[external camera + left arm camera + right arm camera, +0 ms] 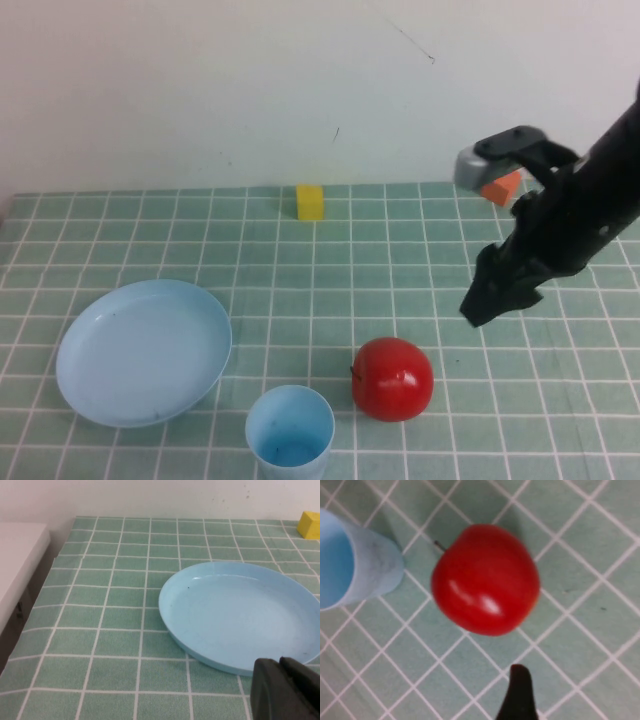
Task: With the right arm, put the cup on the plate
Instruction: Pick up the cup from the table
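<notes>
The light blue cup point(290, 432) stands upright at the front edge of the table, just to the right of the light blue plate point(145, 350). The plate is bare. My right gripper point(478, 310) hangs above the cloth, to the right of the red apple and well apart from the cup; its fingers are nearly wide open and empty. In the right wrist view the cup point(355, 560) lies left of the apple, and one fingertip of the right gripper shows as a dark point. My left gripper point(280, 666) is shut and empty beside the plate's rim point(210, 657); it does not show in the high view.
A red apple point(392, 378) sits between the cup and my right gripper, also seen in the right wrist view point(485, 580). A yellow block point(310, 201) lies at the back middle, an orange block point(503, 187) behind the right arm. The table's left edge point(47, 580) drops off.
</notes>
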Controlling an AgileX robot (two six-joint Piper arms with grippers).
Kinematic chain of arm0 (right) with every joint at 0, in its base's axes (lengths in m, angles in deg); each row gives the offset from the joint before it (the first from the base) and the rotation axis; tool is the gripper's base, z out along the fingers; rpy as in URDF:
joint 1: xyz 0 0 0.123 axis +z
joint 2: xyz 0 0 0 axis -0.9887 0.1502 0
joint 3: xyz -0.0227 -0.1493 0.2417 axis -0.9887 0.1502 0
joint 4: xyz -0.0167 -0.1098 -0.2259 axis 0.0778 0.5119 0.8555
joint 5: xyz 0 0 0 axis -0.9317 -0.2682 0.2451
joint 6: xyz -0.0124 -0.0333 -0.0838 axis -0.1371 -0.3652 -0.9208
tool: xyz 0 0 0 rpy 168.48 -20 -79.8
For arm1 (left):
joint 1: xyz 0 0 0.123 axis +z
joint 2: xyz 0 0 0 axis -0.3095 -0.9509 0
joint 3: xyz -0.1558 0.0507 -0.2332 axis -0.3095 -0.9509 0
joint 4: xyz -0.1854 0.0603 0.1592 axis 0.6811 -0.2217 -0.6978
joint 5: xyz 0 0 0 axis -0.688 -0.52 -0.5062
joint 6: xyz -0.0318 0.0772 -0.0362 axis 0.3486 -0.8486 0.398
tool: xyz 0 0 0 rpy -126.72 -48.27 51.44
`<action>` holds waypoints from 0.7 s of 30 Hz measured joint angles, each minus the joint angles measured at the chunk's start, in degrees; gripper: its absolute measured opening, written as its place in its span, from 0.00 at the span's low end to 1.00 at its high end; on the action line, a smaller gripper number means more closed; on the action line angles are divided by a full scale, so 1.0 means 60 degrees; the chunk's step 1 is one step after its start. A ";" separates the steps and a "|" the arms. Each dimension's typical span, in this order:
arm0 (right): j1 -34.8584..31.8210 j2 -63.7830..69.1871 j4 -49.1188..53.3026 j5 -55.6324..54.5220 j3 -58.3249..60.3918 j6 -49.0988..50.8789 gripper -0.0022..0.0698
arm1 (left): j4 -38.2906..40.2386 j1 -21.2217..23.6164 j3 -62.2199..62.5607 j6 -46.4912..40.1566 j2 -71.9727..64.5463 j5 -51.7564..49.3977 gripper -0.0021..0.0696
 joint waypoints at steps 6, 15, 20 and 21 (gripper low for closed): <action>0.1553 0.0555 -0.0195 -0.0354 -0.0082 -0.0572 0.74 | 0.0000 0.0000 0.0000 0.0000 0.0000 0.0000 0.02; 0.2658 0.0907 -0.1347 -0.0673 -0.0601 -0.2394 0.73 | 0.0000 0.0000 0.0000 0.0000 0.0000 0.0000 0.02; 0.3054 0.1139 -0.1958 -0.0695 -0.0665 -0.3077 0.73 | 0.0000 0.0000 0.0000 0.0000 0.0000 0.0000 0.02; 0.3142 0.1243 -0.1976 -0.0714 -0.0665 -0.3150 0.73 | 0.0000 0.0000 0.0000 0.0000 0.0000 0.0000 0.02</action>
